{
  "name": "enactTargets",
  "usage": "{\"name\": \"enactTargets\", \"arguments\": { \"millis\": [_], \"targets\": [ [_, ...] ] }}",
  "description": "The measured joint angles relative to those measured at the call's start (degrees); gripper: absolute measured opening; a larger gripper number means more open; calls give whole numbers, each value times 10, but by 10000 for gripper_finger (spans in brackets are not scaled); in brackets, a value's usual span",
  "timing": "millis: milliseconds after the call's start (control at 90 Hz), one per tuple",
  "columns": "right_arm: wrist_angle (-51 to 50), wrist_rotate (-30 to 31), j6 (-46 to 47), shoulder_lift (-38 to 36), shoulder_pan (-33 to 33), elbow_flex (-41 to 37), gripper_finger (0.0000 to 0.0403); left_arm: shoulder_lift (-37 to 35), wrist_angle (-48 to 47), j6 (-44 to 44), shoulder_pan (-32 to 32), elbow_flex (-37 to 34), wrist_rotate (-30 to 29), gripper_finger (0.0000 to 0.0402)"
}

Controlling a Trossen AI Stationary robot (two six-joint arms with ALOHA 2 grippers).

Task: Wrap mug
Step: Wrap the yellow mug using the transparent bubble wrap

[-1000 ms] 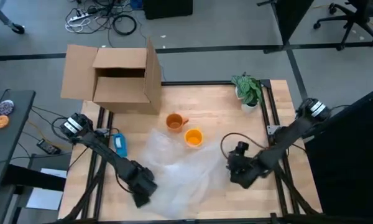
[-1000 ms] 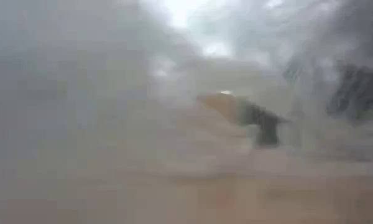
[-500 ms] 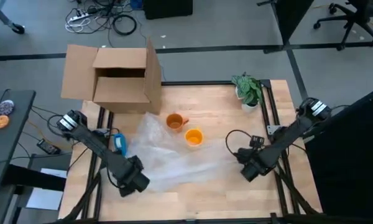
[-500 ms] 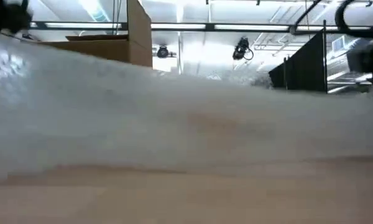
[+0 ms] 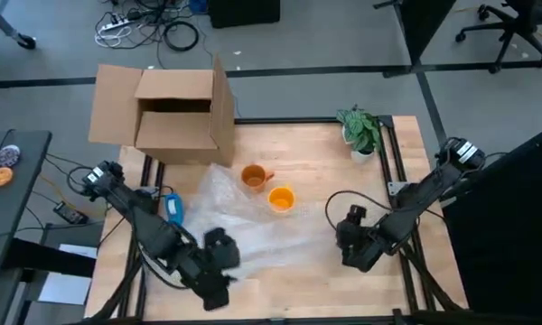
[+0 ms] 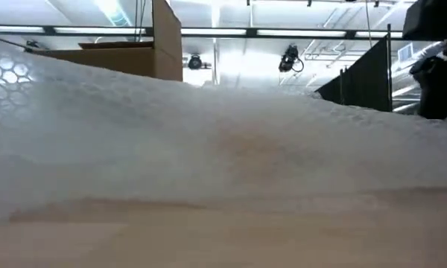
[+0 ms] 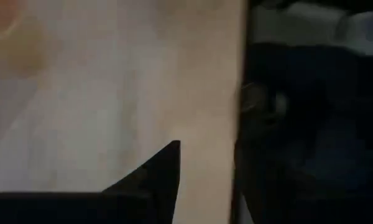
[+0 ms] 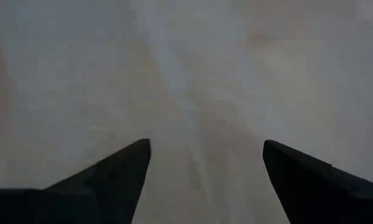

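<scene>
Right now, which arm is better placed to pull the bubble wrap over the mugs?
Probably the right. The right gripper is open and sits at the bubble wrap's edge, nearer the orange mugs. The left gripper is at the front corner, farther off.

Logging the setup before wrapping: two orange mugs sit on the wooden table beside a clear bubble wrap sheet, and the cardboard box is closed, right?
Not quite. In the high view the brown cardboard box stands open, flaps up. The rest holds: two orange mugs sit on the wooden table beside the clear bubble wrap sheet.
</scene>
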Motion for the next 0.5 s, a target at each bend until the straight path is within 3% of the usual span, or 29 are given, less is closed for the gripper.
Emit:
{"name": "enactTargets", "arguments": {
  "millis": [133, 278, 500],
  "targets": [
    [27, -119, 22, 39, 1, -5, 293, 28, 79, 56, 10, -38, -6, 137],
    [22, -228, 94, 47, 13, 2, 293, 64, 145, 62, 43, -75, -84, 137],
    [3, -167, 48, 25, 23, 51, 293, 143, 258, 135, 120, -109, -92, 137]
  ]
}}
